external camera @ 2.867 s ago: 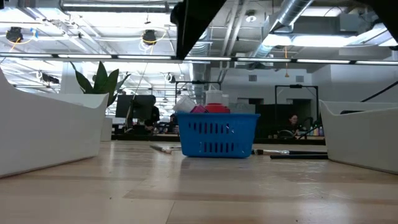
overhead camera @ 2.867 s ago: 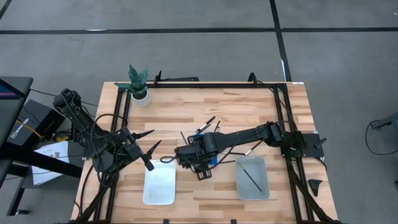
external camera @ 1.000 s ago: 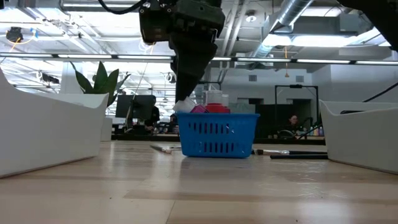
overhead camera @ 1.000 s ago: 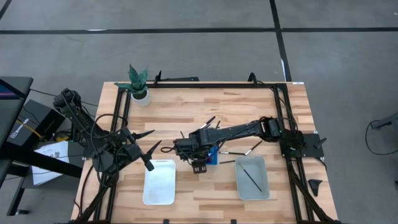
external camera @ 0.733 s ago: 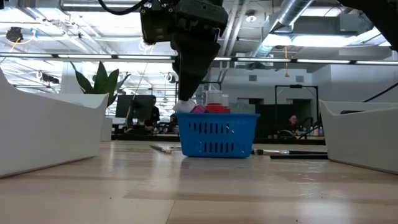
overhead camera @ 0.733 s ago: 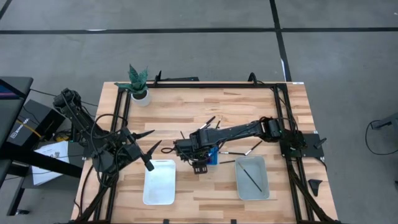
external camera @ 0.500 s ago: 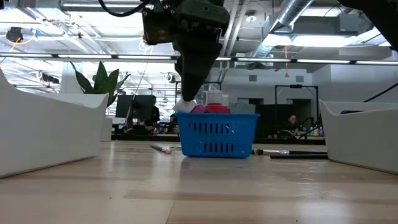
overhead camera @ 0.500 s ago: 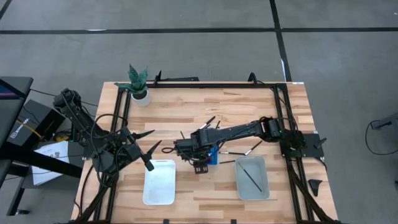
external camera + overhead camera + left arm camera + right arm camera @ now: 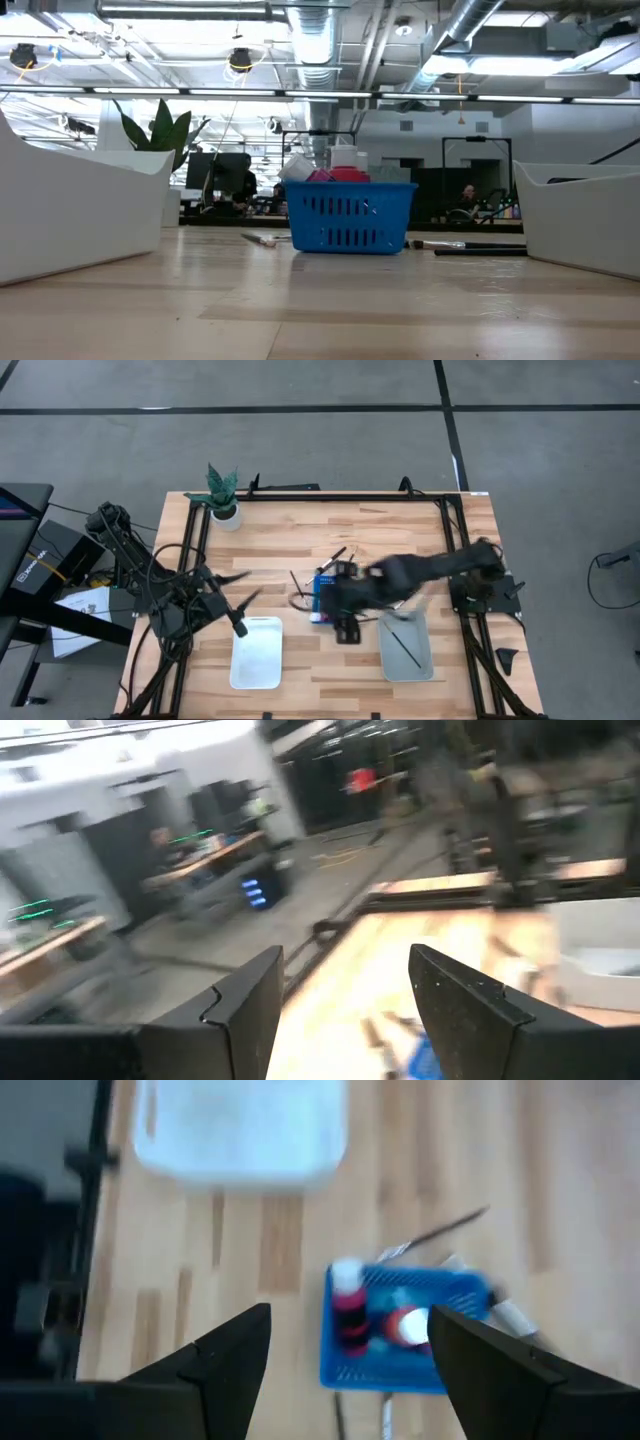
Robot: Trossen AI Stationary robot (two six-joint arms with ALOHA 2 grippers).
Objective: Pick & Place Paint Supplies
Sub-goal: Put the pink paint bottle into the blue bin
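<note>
Right claw [image 9: 345, 622] hangs over the middle of the table [image 9: 300, 530], fingers [image 9: 228, 1360] spread wide apart with nothing between them, above the blue basket [image 9: 325, 592]. Looking past those fingers from the wrist, the basket [image 9: 405, 1330] sits below with red paint bottles in it, one white-capped bottle [image 9: 347, 1305] standing at its edge and another red one [image 9: 408, 1325] beside it. From table height the basket [image 9: 348, 218] shows a white cap and red tops poking above its rim. Thin dark brushes [image 9: 340, 552] lie scattered on the wood just beyond the basket, one [image 9: 470, 248] lying flat to the basket's right in the low view. Another brush [image 9: 404, 642] lies slantwise inside the grey tray [image 9: 405, 647] at the near right. A white tray [image 9: 256, 652] sits near left. Left claw [image 9: 240, 605] waits at the table's left side, fingers [image 9: 245, 1010] apart and holding nothing. Potted plant [image 9: 223, 495] stands at the far left corner.
</note>
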